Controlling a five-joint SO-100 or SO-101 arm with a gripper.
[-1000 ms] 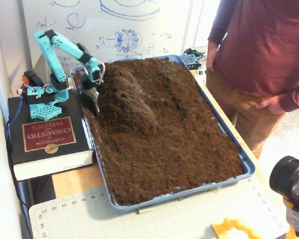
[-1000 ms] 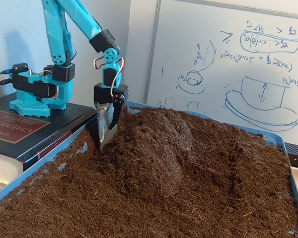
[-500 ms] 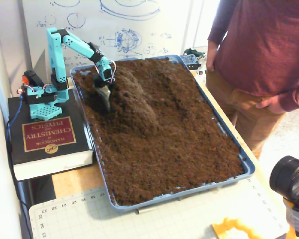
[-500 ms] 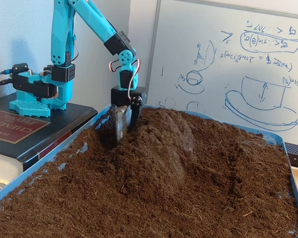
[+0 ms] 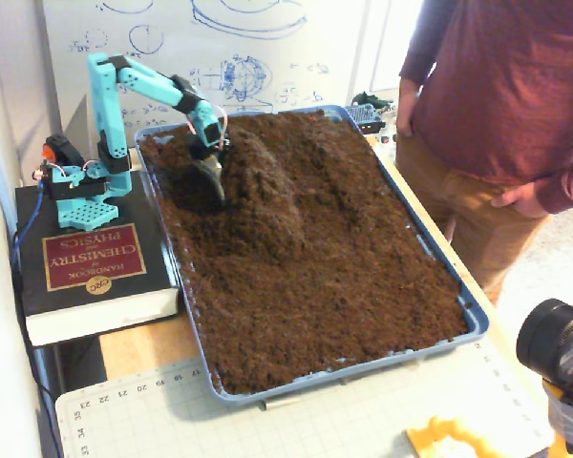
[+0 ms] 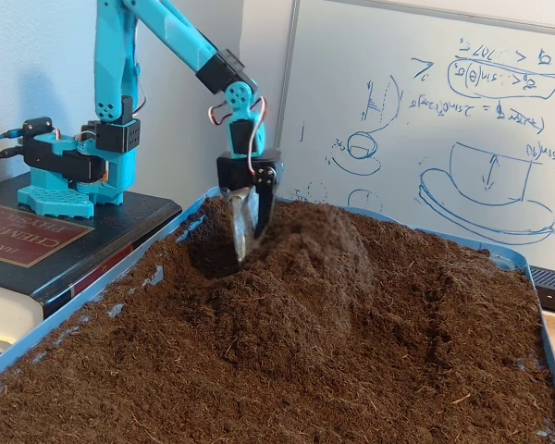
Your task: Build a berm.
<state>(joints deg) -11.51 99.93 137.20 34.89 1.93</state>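
Seemingly the shaping step is in hand. In the fixed view that looks down on the table, the gripper (image 5: 212,181) points down into the soil at the far left corner of the blue tray (image 5: 477,320), against the left flank of the berm (image 5: 258,186). The berm is a dark, rounded hump running from the tray's far end toward its middle, standing well above the flatter soil (image 5: 344,305) that fills the rest. A shaded hollow lies just left of the gripper, between it and the tray wall. The arm's base sits on a thick book (image 5: 91,267) beside the tray, and a person in a maroon shirt (image 5: 501,86) stands at the far right.

From the low fixed view, the gripper (image 6: 247,231) hangs nearly upright with a metal blade-like finger (image 6: 242,222) and a dark finger beside it, tips buried in soil at the berm (image 6: 305,259) shoulder. The fingers look close together with at most a narrow slit between them, and I see nothing clamped there; soil hides the tips, so I cannot tell for sure. The hump is steep on its near side here. A whiteboard (image 6: 444,120) fills the background.

My judgement: the next move calls for pushing the loose soil sideways up onto the flank, keeping the tips shallow so the steep face is packed and not undercut.
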